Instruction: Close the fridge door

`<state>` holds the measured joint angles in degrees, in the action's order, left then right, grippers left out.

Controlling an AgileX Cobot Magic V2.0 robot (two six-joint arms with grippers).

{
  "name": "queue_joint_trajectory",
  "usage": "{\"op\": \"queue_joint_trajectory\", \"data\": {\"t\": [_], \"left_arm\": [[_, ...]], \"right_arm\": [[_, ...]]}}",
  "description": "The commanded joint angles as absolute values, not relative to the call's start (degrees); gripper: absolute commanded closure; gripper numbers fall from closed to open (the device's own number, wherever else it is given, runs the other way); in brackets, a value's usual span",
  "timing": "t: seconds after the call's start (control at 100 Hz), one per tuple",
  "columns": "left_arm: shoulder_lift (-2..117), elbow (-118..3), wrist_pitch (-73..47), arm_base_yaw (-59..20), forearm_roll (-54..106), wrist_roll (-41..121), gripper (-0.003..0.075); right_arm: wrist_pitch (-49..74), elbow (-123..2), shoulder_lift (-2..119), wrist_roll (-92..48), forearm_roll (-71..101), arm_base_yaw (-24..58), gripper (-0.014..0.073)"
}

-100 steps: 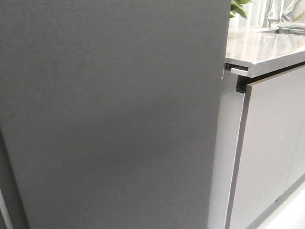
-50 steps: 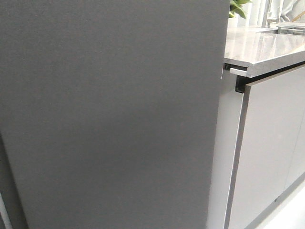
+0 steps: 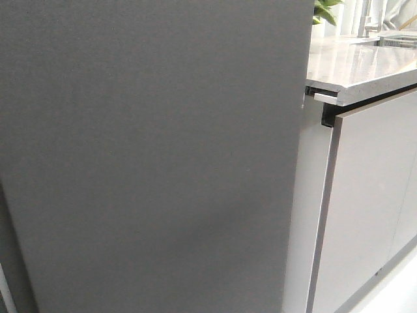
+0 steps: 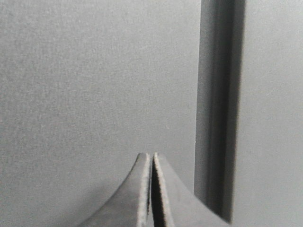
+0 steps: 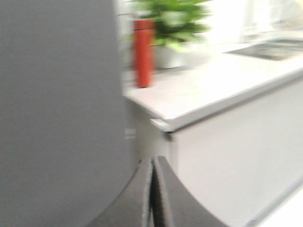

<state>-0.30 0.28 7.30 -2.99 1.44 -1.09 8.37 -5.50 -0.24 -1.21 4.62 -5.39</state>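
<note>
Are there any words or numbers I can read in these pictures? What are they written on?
None can be read.
Fridge door: plain dark grey, no writing.
Countertop and cabinet front: no writing or labels.
Red bottle by the plant: too blurred to show any label.
One small pale mark sits on the cabinet side beside the door in the right wrist view; it could be print, but it is too small and blurred to read.

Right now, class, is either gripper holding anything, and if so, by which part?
Nothing is held. The left gripper and right gripper are both shut on nothing, facing the fridge door.
</note>
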Motion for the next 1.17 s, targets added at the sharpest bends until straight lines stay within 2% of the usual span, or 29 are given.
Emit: {"op": "queue_joint_trajectory", "data": {"t": [0.0, 0.16, 1.159], "left_arm": [[-0.9, 2.3, 11.46, -2.77, 1.72, -1.34, 0.074], [-0.9, 2.3, 11.46, -2.77, 1.72, -1.34, 0.074], [-0.9, 2.3, 11.46, -2.77, 1.72, -1.34, 0.074]], "right_arm": [[0.0, -3.13, -1.35, -1.64, 4.01, -5.9, 0.0638], [-4.66, 2.17, -1.64, -1.24, 4.53, -5.9, 0.0638], [-3.59, 2.06, -1.64, -1.24, 4.65, -5.9, 0.0638]]}}
